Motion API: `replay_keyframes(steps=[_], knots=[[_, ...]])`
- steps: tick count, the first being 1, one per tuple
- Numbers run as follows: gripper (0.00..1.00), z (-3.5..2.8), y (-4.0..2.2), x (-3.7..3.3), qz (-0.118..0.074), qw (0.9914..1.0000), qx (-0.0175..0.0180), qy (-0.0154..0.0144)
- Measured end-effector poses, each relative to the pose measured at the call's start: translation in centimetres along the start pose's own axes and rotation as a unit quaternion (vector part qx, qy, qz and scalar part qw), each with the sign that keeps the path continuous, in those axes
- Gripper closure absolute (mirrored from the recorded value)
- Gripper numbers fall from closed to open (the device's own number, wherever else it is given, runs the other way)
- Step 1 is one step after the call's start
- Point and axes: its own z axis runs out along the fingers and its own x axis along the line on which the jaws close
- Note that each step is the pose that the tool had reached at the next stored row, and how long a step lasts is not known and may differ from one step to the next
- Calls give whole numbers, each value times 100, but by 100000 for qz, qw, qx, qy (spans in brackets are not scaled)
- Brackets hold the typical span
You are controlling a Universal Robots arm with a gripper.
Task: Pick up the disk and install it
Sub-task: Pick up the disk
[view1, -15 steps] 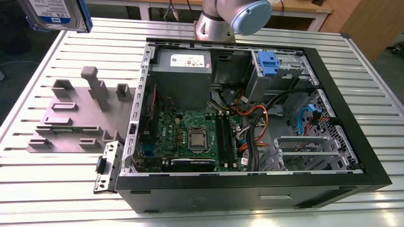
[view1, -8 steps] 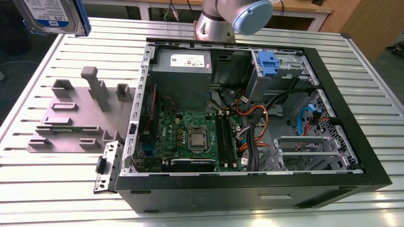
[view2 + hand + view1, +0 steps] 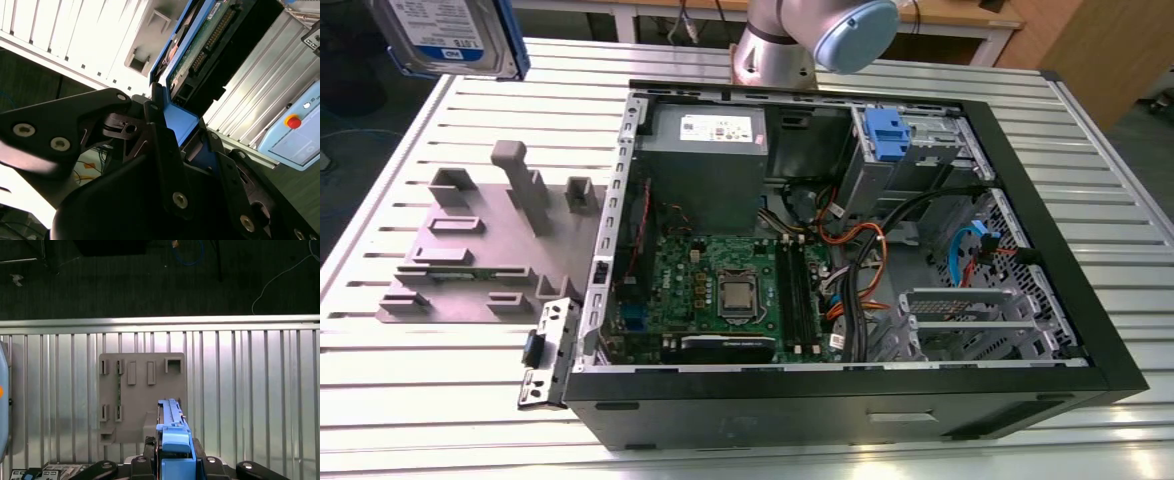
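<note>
Above the grey fixture [image 3: 142,390], end effector [image 3: 186,132] clamps the disk [image 3: 447,35].

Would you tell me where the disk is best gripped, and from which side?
At its blue-railed end, pinched from two opposite sides, coming in end-on. The disk is a flat slab with parallel sides, and the gripper holds it so now, the body projecting straight beyond the fingers.

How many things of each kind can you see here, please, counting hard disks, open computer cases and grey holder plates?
disk: 1, held up in the jaws
open computer case: 1
grey holder plate: 1
Total: 3
</note>
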Motion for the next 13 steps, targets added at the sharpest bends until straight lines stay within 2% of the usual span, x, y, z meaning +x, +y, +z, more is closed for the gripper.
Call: replay_keyframes(steps=[1,7,13], knots=[[64,0,-22,4,0,100000,-7,-51],[64,6,-30,117,-2,100000,0,-77],[64,5,-30,119,0,100000,-9,-70]])
